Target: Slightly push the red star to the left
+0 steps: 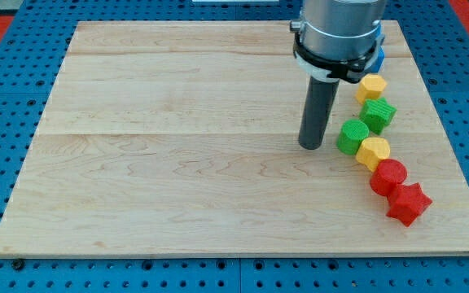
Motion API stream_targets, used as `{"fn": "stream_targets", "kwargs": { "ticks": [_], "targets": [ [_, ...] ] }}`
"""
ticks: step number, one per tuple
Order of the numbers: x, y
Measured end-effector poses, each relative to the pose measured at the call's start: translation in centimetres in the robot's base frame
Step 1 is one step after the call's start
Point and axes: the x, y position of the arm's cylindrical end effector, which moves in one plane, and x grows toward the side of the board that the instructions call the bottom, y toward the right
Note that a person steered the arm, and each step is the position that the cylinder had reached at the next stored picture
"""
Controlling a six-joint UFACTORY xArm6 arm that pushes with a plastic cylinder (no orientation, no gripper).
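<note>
In the camera view, my tip (311,146) is the bottom end of a straight dark rod. It has no fingers, so it cannot open, close or hold anything. The tip rests on the light wooden board (177,163) and touches no block. It stands just to the view's left of the green round block (352,136), with a small gap between them.

I can read no words or labels anywhere.

The red star block (408,203) sits near the board's bottom right corner, close to the right edge. It is well apart from my tip, lower and to the view's right of it. The red round block (388,177) touches the star on its upper left side.

The blocks make a bent line down the board's right side. At the top is a yellow block (372,87), then a green block with bumpy sides (378,115), the green round block, and a second yellow block (374,152) just above the red round one. A blue block (379,55) peeks out behind the grey arm (339,32) near the top right corner; its shape is hidden.

The red round block and the second yellow block lie between my tip and the star.

The board sits on a blue table with holes (6,122).
</note>
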Motion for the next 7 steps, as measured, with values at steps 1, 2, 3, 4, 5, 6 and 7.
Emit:
{"fn": "stream_targets", "kwargs": {
  "ticks": [1,2,3,4,5,6,7],
  "targets": [
    [0.0,2.5],
    [0.0,2.6],
    [0.0,3.4],
    [0.0,3.4],
    [0.0,4.5],
    [0.0,4.7],
    [0.0,4.9]
  ]
}}
